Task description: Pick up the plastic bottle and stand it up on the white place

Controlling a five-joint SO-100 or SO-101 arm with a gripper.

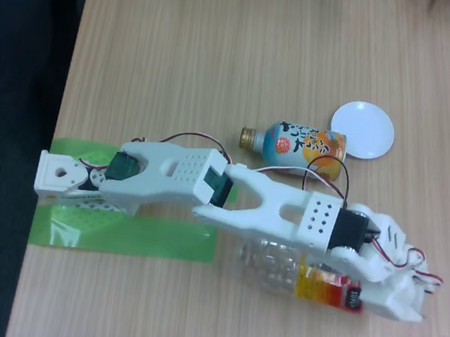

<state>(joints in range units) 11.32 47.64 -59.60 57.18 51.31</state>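
Held in the gripper, the plastic bottle shows clear ribbed sides

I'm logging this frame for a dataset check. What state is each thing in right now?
plastic bottle: held in the gripper, off the table, partly under the arm.
gripper: down at the bottle's label end; how far open or shut cannot be told.
white dish: flat on the table, nothing on it.
orange-and-blue bottle-can: lying on its side beside the dish.
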